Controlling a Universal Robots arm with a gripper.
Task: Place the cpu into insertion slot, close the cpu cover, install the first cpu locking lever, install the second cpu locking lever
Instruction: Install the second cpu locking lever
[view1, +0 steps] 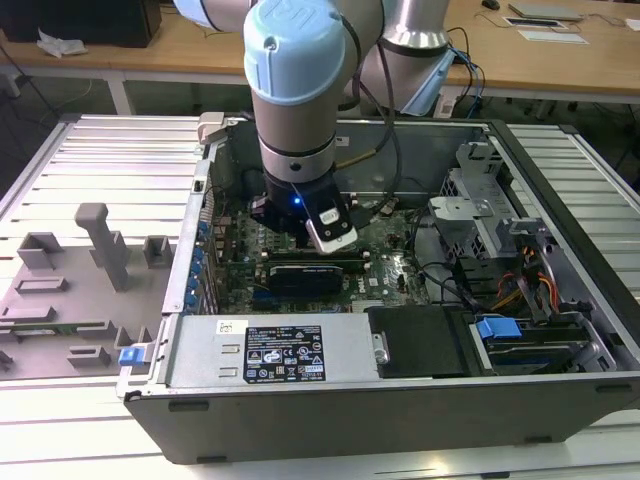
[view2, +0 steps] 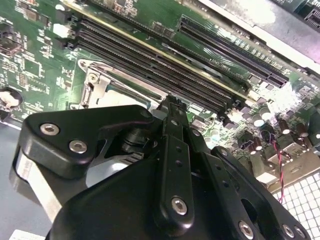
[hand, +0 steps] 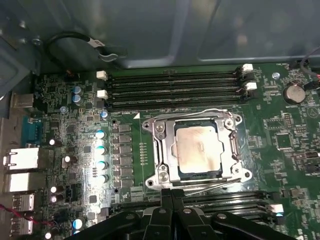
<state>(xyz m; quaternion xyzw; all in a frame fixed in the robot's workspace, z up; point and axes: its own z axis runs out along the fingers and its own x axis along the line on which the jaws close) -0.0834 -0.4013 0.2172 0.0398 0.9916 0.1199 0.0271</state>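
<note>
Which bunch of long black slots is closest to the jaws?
The bunch right at the jaws, on their side of the cpu cover; the other bunch lies beyond the cover, near the case wall.

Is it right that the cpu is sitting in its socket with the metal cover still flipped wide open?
Not quite. The cpu does sit in the insertion slot, but the cpu cover is folded down flat around it, not wide open, as the first wrist view shows.

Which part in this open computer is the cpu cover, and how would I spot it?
Start at the green motherboard inside the open case. In the first wrist view, between two banks of long black memory slots, sits a square metal assembly. The cpu cover is its shiny silver frame, lying flat around the dull grey cpu that shows through its window.
</note>
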